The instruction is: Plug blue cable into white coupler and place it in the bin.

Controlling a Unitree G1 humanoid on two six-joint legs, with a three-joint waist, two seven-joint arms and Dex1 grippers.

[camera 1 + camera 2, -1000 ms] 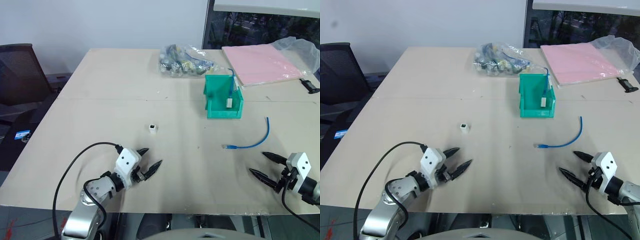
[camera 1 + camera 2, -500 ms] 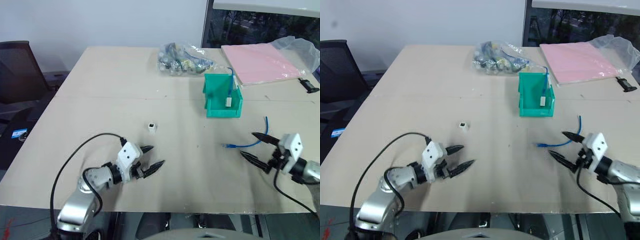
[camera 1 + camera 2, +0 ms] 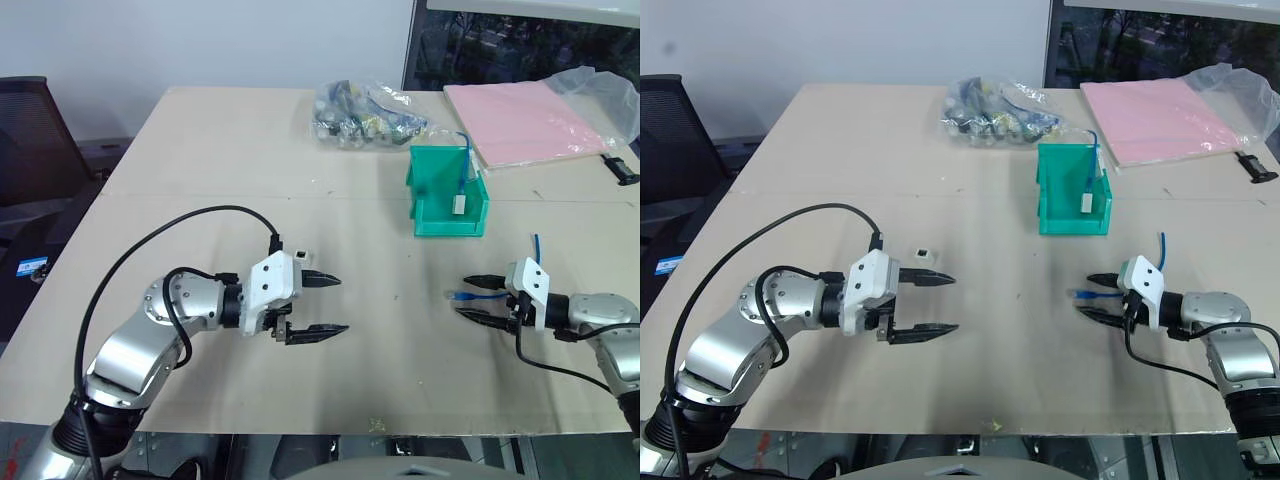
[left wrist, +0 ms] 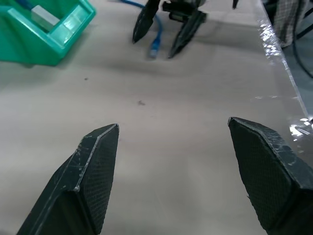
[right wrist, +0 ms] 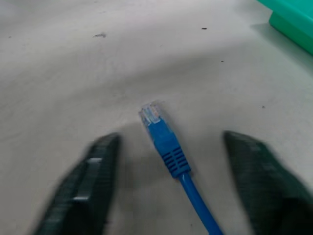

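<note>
The blue cable lies curved on the table at the right, its clear plug pointing left. My right gripper lies low over the table, and its open fingers straddle the plug end without touching it. The white coupler sits on the table just behind the white housing of my left gripper. That gripper is raised, points right across the table and is open with nothing in it. The left wrist view shows the right gripper around the plug. The teal bin stands farther back, right of centre.
Inside the bin are another blue cable and a white block. A clear bag of mixed cables lies behind it, with a pink sheet at the back right. A black chair stands off the table's left side.
My right gripper moved in from the table's front edge to straddle the cable's plug, its fingers narrowing. My left gripper rose and swung to point right, beside the coupler.
</note>
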